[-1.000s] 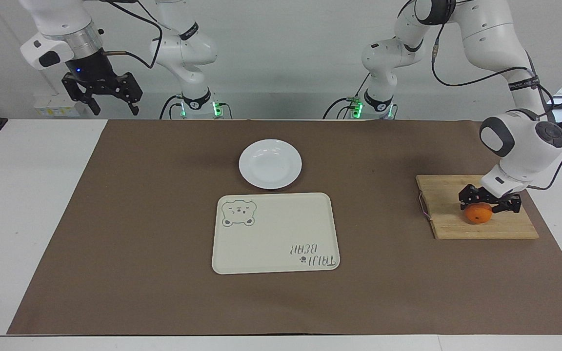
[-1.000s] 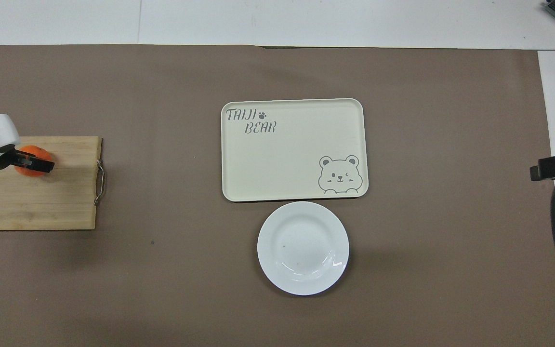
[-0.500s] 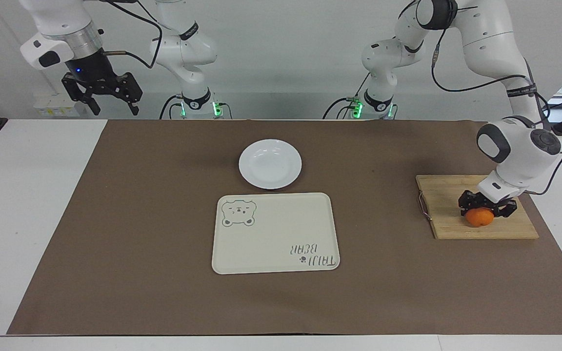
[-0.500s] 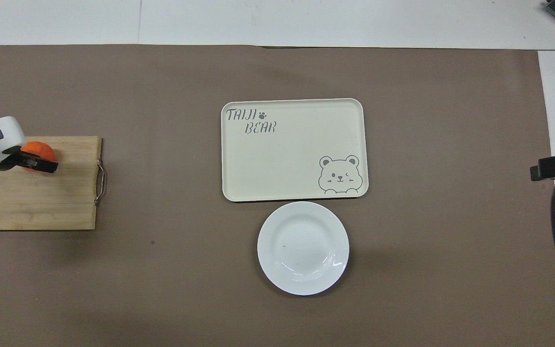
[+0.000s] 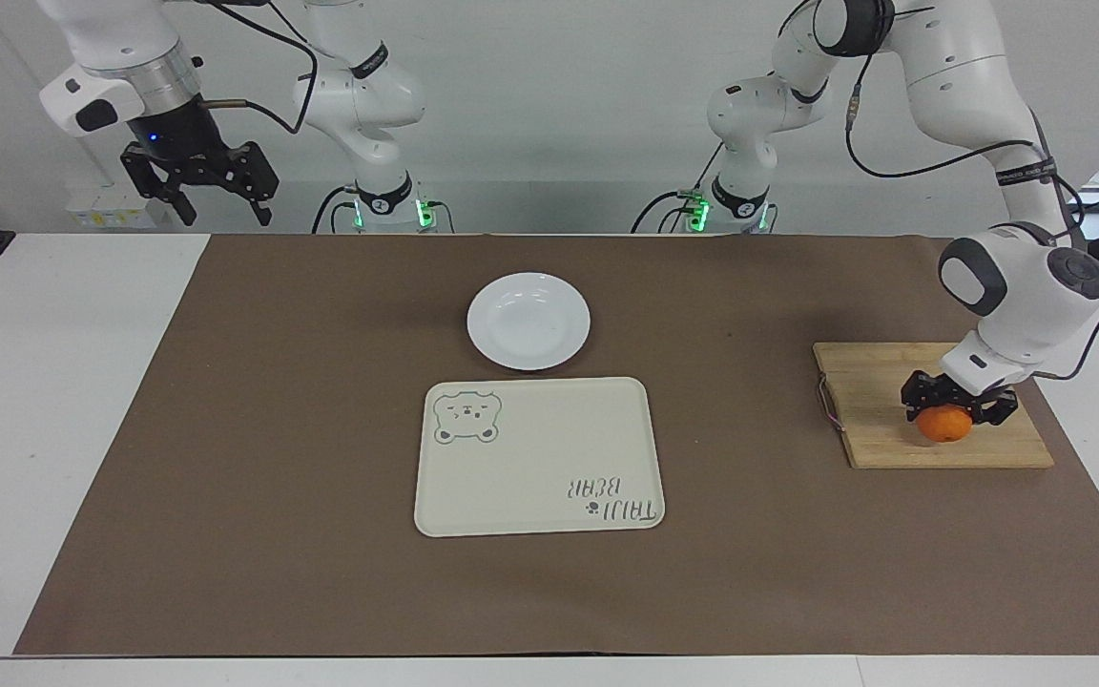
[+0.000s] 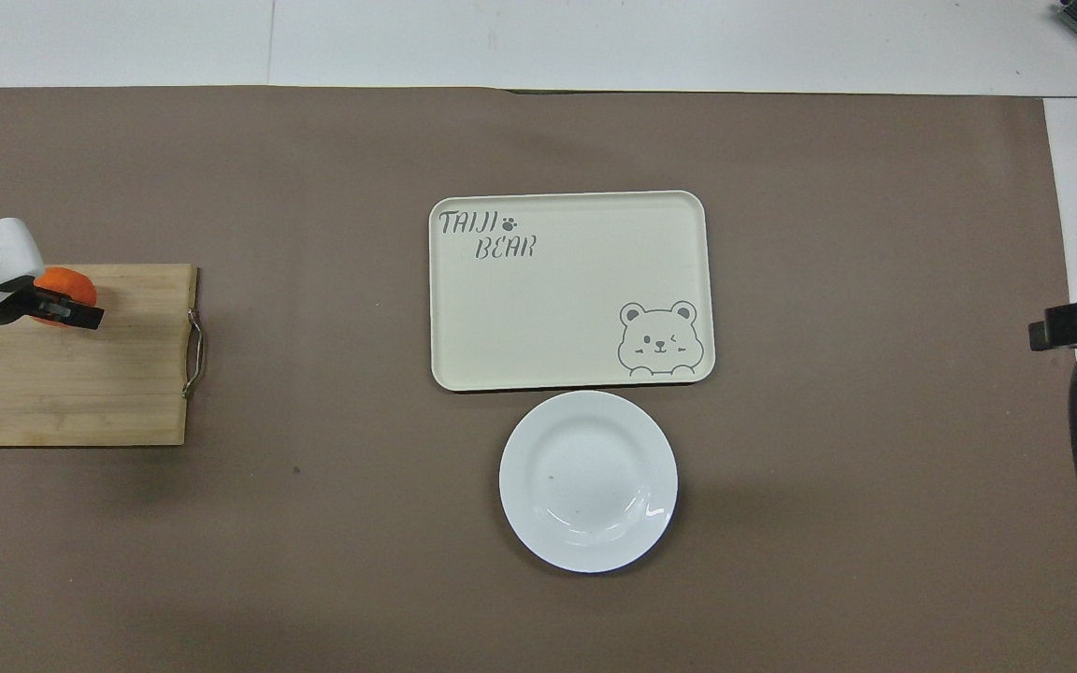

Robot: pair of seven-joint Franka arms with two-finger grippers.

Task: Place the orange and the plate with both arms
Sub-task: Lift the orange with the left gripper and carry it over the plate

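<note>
White counter [image 5: 63,401], mostly covered by a brown mat [image 5: 273,429]. Plain pale wall along the top of the facing view, with both arm bases at the counter's top edge.

Mid-frame: cream rectangular tray with a bear drawing [image 5: 540,456]. The round glossy white plate [image 5: 528,321] sits just above it in the facing view, nearly touching the tray, empty.

Right side of the facing view: light wooden cutting board with a metal handle [image 5: 869,420]. The small bright-orange orange [image 5: 943,424] is on the board, toward its lower right. Left tool [image 5: 958,405] is down over the orange, fingers pinching it from both sides.

Right tool [image 5: 209,186] hangs in the air at upper left of the facing view, above the counter's top edge, fingers spread, arm waiting.

Versus 0.5 s ago: left wrist and orange have shifted slightly right in the facing view. Can't tell if the orange has left the board. Plate, tray, board and right arm unchanged.
</note>
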